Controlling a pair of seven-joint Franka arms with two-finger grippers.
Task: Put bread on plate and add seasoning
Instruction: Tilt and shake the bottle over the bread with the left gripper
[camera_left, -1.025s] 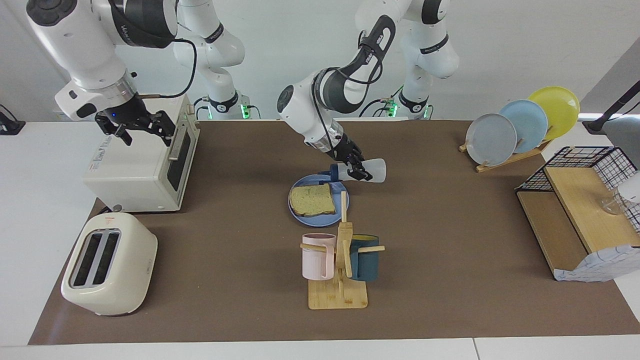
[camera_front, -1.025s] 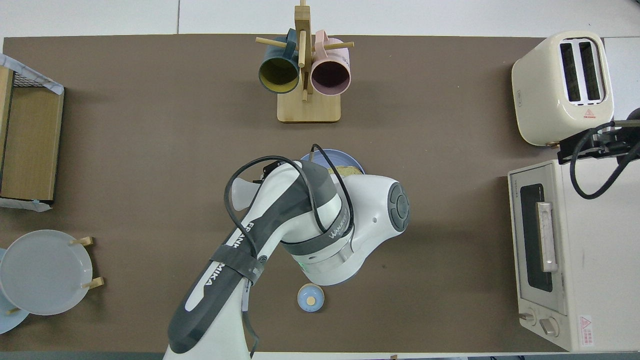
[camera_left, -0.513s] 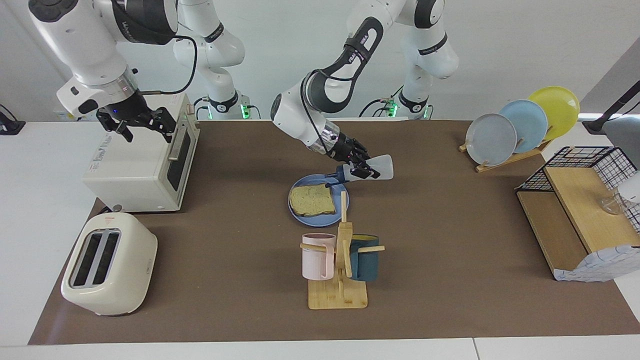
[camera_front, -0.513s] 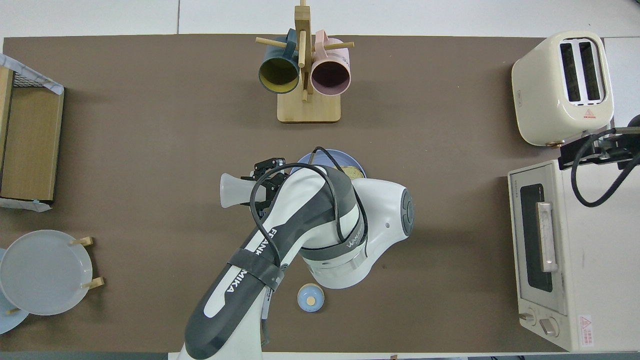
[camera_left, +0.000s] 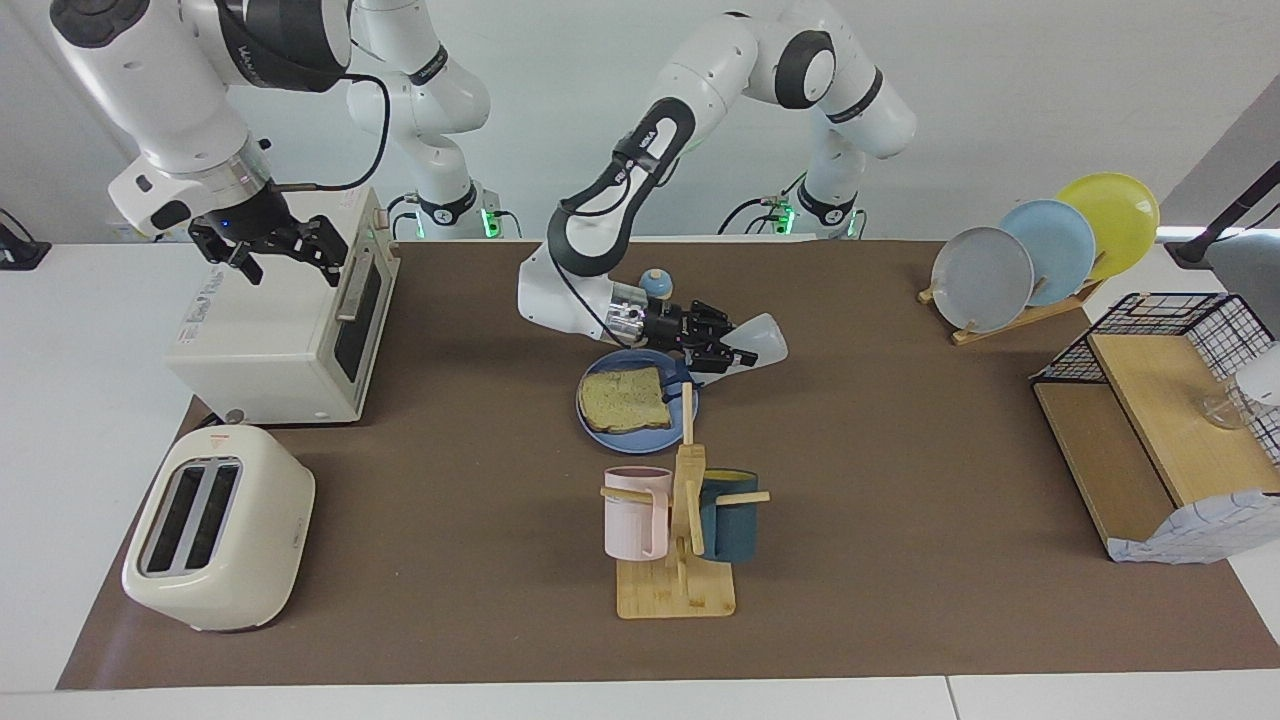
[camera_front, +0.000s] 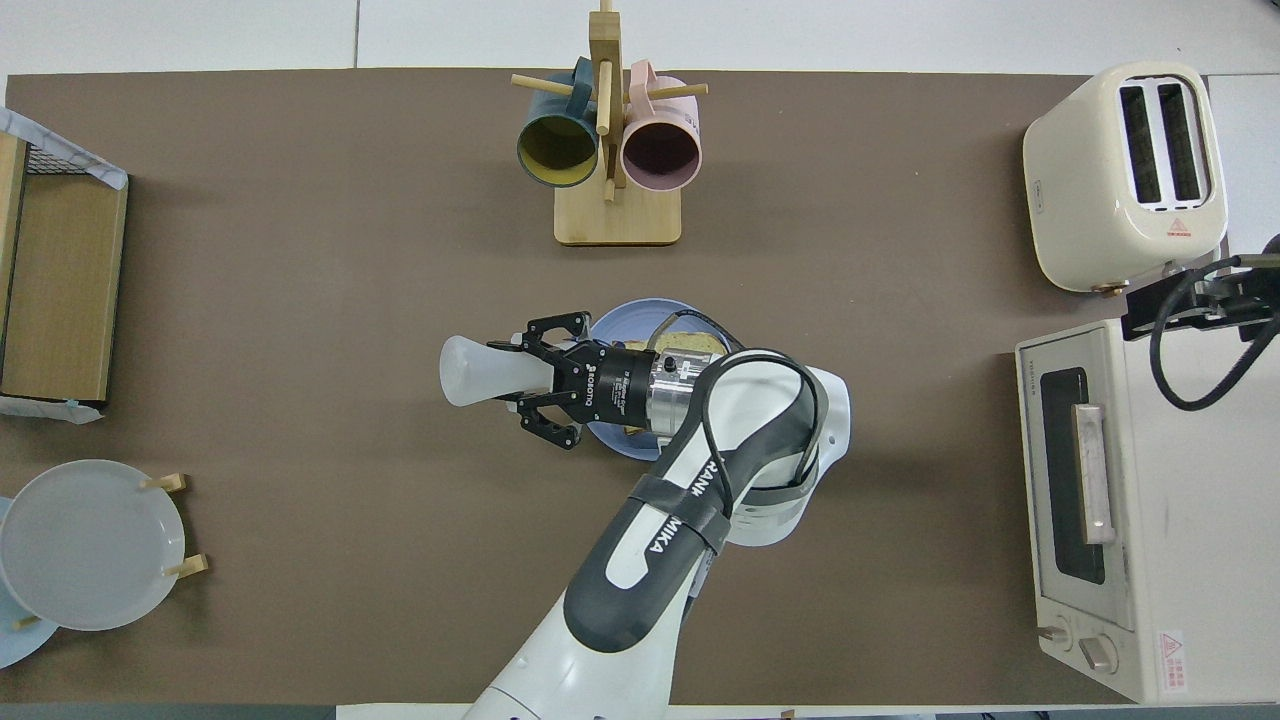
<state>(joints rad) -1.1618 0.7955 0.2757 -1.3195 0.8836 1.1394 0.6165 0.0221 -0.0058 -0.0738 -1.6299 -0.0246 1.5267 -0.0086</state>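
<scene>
Seasoning (camera_left: 752, 343): small translucent white bottle with a dark cap, held off the table in the left pincer (camera_left: 722, 352), whose fingers are closed on its neck. The bottle is tipped, cap end low over the edge of the plate (camera_left: 592, 419), pale base pointing up and toward the left arm's end of the table. In the overhead view the seasoning (camera_front: 482, 369) sticks out past the left pincer (camera_front: 545, 377) and the plate's rim (camera_front: 625, 313).

Bread (camera_left: 624, 399): one square slice, lying flat on the plate, inside the rim. First part of the task judged done.

Plate: medium blue, flat on the table at its middle, nearer to the robots than the mug stand.

Status: seasoning step judged in progress or near its end; no grains can be made out on the slice, so whether any has fallen cannot be told. Left to do, by judgement: finish the shake over the bread, then set the bottle upright on the table.

Right pincer (camera_left: 272, 252): fingers spread, empty, over the toaster oven (camera_left: 275, 330); this arm waits.

Other items: blue-domed bell (camera_left: 656, 283) nearer to the robots than the plate; mug stand (camera_left: 680, 540) with pink and dark blue mugs; toaster (camera_left: 218, 525); plate rack (camera_left: 1040, 255); wire-sided shelf (camera_left: 1170, 420).
</scene>
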